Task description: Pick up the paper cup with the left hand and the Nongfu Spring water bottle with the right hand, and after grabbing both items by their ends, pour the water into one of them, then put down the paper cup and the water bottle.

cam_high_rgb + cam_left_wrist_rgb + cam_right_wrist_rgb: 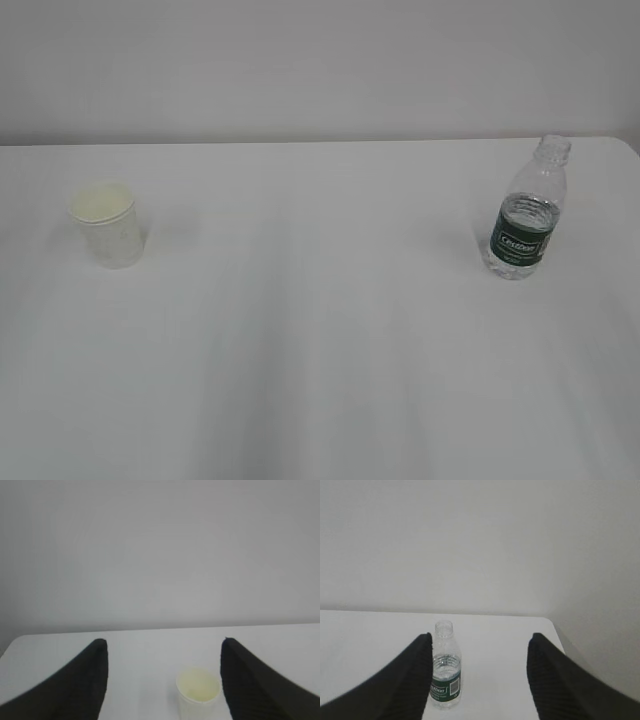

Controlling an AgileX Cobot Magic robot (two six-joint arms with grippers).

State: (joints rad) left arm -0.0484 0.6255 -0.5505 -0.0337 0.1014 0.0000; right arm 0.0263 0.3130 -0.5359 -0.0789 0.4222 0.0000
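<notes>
The white paper cup [107, 224] stands upright at the table's left, its cream inside showing. In the left wrist view the paper cup [198, 692] sits ahead of my left gripper [164, 647], nearer its right finger [250, 680]; the gripper is open and holds nothing. The clear water bottle [528, 212] with a dark green label and no cap stands upright at the right, partly filled. From the right wrist the bottle [445, 669] appears just beside the left finger [405, 680] of my open right gripper [479, 641], farther off and untouched. Neither arm shows in the exterior view.
The white table [320, 340] ends at a back edge against a plain wall. Its right edge and rounded corner [551, 624] lie just right of the bottle, and its left corner [15, 641] shows in the left wrist view.
</notes>
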